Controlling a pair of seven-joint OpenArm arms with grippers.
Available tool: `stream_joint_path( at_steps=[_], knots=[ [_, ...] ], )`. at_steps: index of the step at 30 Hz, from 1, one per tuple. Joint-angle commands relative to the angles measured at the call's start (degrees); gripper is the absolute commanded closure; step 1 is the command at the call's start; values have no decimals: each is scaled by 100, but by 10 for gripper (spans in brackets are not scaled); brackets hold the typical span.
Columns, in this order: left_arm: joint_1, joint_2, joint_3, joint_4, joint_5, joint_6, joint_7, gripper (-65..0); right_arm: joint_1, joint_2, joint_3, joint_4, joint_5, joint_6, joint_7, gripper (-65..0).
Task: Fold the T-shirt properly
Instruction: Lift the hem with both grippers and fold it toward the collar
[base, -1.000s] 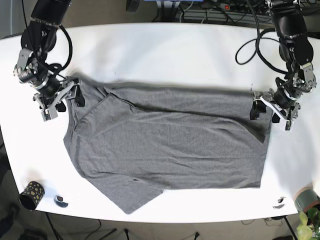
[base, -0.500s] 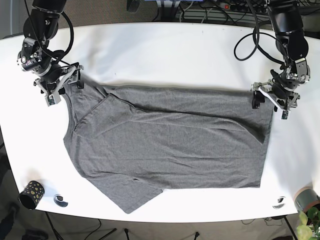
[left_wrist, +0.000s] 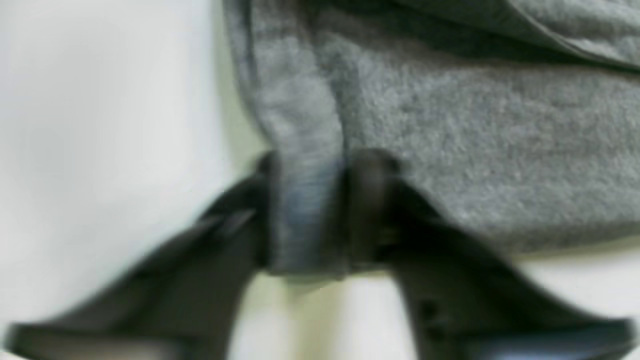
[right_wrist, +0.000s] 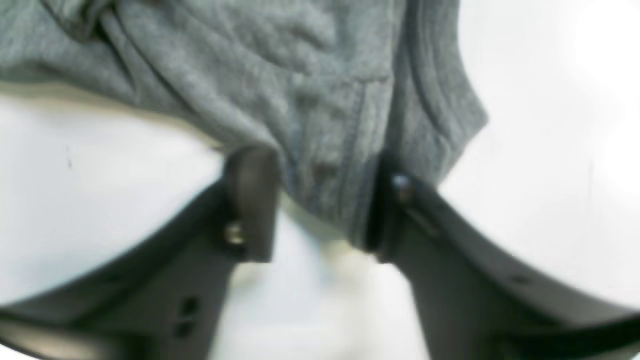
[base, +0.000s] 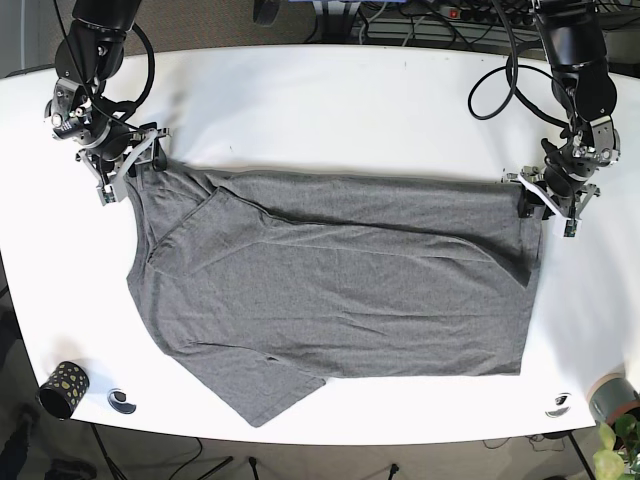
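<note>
The grey knit cotton T-shirt (base: 335, 290) is lying spread across the middle of the white oval table (base: 330, 100), its far edge running in a nearly straight line between the two arms, one short sleeve hanging toward the near rim of the table and a long crease crossing the body of the shirt. The left gripper (base: 548, 195), black and two-fingered, is sitting at the shirt's far corner on the base view's right; in the left wrist view the left gripper (left_wrist: 310, 215) is closing around a narrow folded hem of the shirt (left_wrist: 450, 140), both black fingers (left_wrist: 372, 200) not yet pressing on the cloth with the fabric bunched between them. The right gripper (base: 125, 168) is sitting at the shirt's opposite far corner, by the shoulder; in the right wrist view the right gripper (right_wrist: 322, 205) is closing around a thicker wad of the shirt (right_wrist: 280, 75), its fingers (right_wrist: 252, 200) standing a little wider apart, with cloth filling most of the gap and touching both. Near the shirt's sleeve, at the table's near corner, a small dark cup with pale dots (base: 62, 388) is standing upright, and beside it a small black-and-white round object (base: 122, 402) is lying flat
</note>
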Motion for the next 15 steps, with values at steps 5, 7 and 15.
stream_joint_path(
  at_steps=[5,7,15],
  knots=[
    [-31,-91,-31,96,-27,-14,-63,0,66,66,29,120,49,3,99,-24],
    [-23,-99,-48,87,-27,-14,-54,0,66,74,29,111,31,3,99,-2],
    [294,-152,-57,316,-36,-23,-45,0,14,382,29,120,49,3,90,0]
  ],
)
